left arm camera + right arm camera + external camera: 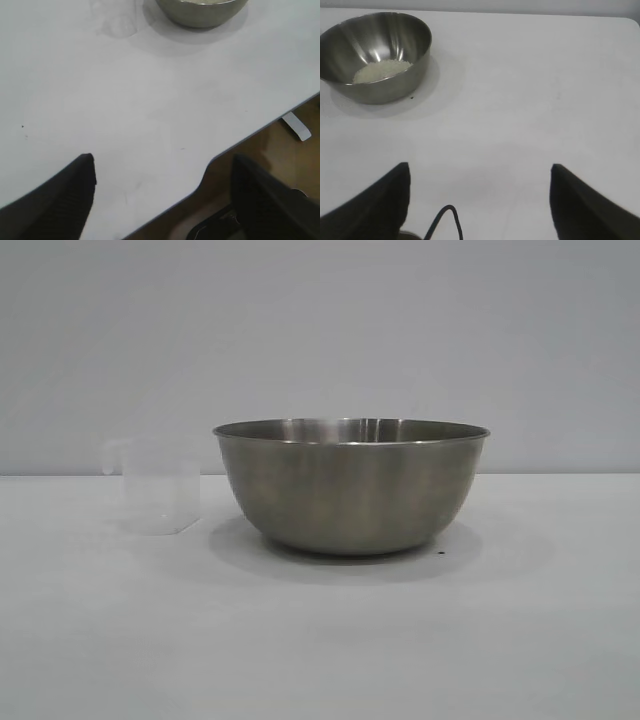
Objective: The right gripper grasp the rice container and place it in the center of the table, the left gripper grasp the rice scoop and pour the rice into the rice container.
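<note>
The steel rice container [350, 485] stands upright on the white table [320, 640], near the middle. It also shows in the right wrist view [375, 55] with a small heap of rice [381, 70] inside, and in part in the left wrist view [202, 11]. The translucent rice scoop [158, 485] stands upright on the table just to the bowl's left; it shows faintly in the left wrist view [117, 20]. My left gripper [162, 162] is open and empty over the table's edge, far from both. My right gripper [480, 167] is open and empty over bare table, away from the bowl.
The table's edge with a notch [210, 162] and brown floor beyond show in the left wrist view. A white strip [296, 126] lies on the floor. A black cable loop [447, 220] hangs between the right gripper's fingers. A grey wall stands behind the table.
</note>
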